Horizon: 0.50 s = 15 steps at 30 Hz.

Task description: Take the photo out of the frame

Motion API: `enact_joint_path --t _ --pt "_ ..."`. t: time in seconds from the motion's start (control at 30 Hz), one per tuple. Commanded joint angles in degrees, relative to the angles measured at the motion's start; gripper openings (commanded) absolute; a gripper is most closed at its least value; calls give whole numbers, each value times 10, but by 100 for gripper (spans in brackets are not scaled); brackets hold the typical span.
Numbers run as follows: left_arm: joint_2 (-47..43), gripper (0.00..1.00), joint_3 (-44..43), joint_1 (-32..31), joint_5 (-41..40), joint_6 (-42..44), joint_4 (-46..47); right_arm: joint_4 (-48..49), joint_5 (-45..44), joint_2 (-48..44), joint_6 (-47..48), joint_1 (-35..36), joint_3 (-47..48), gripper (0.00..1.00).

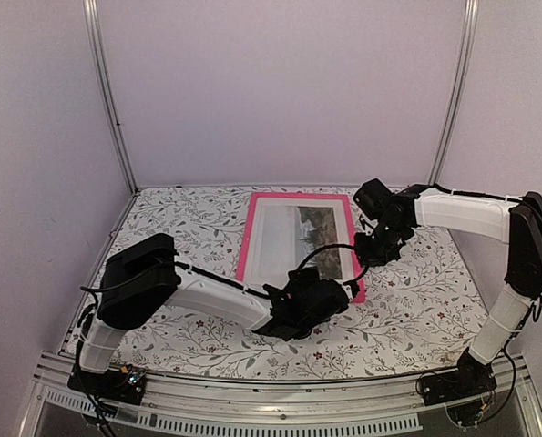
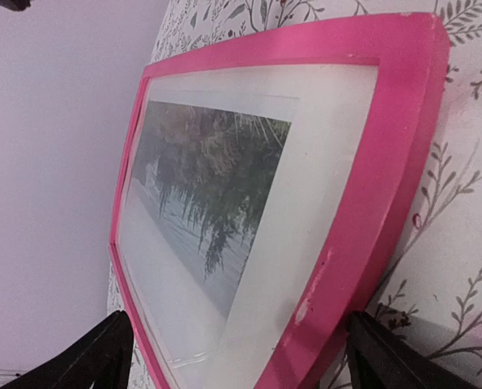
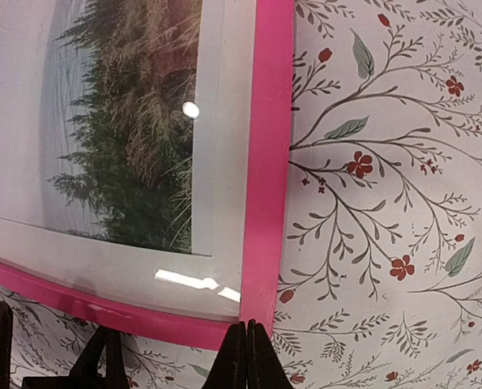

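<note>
The frame (image 1: 293, 196) lies flat with the photo (image 1: 284, 237) inside, its long axis running away from the left gripper (image 2: 241, 356), whose wide-open jaws straddle its near corner, while the right gripper (image 3: 247, 350), pinched shut and empty, sits at its edge.

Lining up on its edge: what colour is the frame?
The frame is bright pink; it shows best in the right wrist view.

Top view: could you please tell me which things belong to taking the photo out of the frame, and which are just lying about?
Job: frame, photo, left gripper, right gripper.
Just there: flowered table, back wall.
</note>
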<state>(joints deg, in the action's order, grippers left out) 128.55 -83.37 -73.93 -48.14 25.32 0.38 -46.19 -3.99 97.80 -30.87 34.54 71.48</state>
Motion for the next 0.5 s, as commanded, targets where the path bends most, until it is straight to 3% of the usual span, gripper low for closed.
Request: enact_joint_path --t 0.0,0.23,0.3,0.47 --pt "12 91 16 -14 -58 80 87 4 0 -18 0 7 17 0" --pt "23 84 17 -22 -66 122 131 10 0 -18 1 8 12 1" --pt "21 88 18 -22 -58 114 122 12 -3 -15 2 8 10 7" --pt "1 91 23 -17 -20 37 56 29 -4 -4 5 8 -6 34"
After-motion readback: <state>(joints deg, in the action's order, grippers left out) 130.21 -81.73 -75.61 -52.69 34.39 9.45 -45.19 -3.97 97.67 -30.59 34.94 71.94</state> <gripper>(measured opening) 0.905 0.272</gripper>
